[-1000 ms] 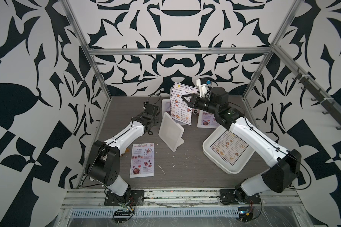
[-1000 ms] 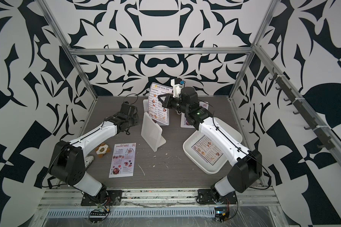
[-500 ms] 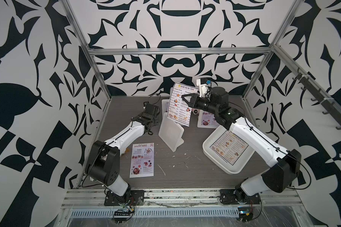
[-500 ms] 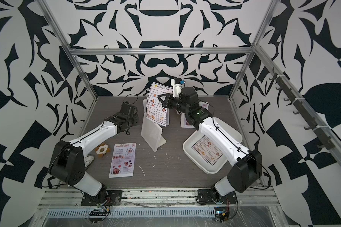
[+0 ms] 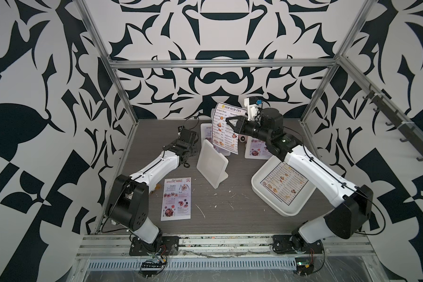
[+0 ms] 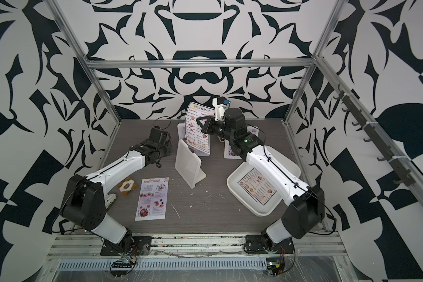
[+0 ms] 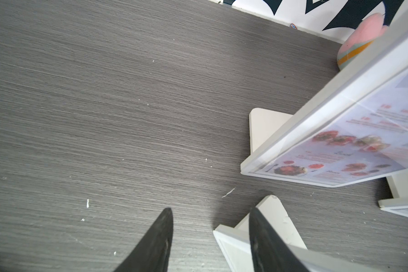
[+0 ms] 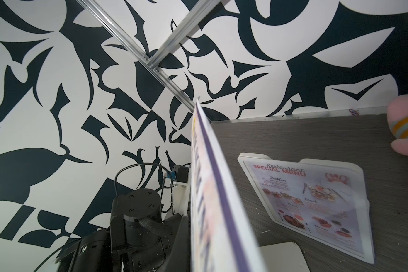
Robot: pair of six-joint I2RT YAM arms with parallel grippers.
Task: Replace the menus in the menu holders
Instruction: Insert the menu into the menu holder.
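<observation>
Nearer than the empty holder point(image 5: 211, 166), a pink menu point(image 5: 176, 199) lies flat and a Dim Sum sheet point(image 5: 283, 184) rests in the tray point(image 5: 266, 194). Beside that holder the left gripper point(image 7: 210, 212) waits with jaws apart, grasping nothing; just behind it the right gripper point(image 5: 230, 120) clenches a Dim Sum menu point(image 5: 224, 133) in the air, barely moved since a second ago, so I judge the insertion is not begun. Farther behind, two filled holders point(image 5: 255, 150) and a toy point(image 8: 405, 122) crowd the approach.

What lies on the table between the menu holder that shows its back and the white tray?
Only a few small white scraps: in both top views they lie on the grey tabletop between that menu holder and the white tray.
</observation>
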